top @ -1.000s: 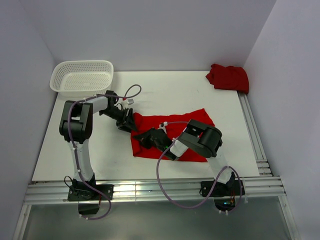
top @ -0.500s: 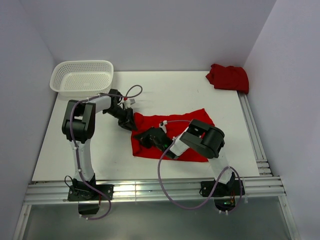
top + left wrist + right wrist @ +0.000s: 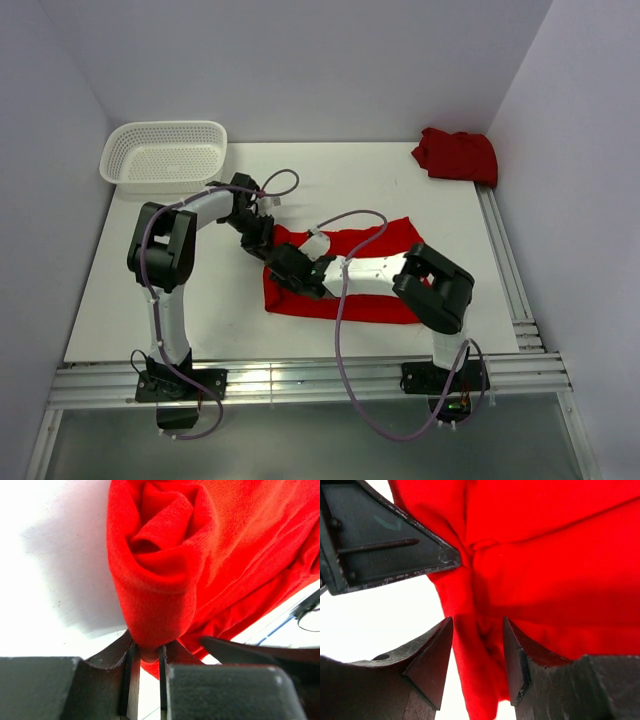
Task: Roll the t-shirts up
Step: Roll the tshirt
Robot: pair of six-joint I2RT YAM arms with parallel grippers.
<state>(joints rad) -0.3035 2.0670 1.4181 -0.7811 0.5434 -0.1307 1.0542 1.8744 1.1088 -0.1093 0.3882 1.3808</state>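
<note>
A red t-shirt [image 3: 385, 300] lies spread in the middle of the white table [image 3: 350, 185], with a mesh basket [image 3: 165, 152] at the far left corner and a second t-shirt [image 3: 457, 155] bunched at the far right. The left gripper [image 3: 146, 652] pinches a rolled fold at the spread shirt's left edge. The right gripper [image 3: 475, 630], just beside it, stands spread astride the cloth.

Left arm [image 3: 163, 305], right arm [image 3: 441, 292]: white links, black joints, purple cables.

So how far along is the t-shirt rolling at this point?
Early. The middle t-shirt lies as a flat strip, only its left end curled. The left gripper pinches that curl; the right gripper stands open astride the cloth. The second t-shirt sits crumpled at the far right corner, unrolled.
</note>
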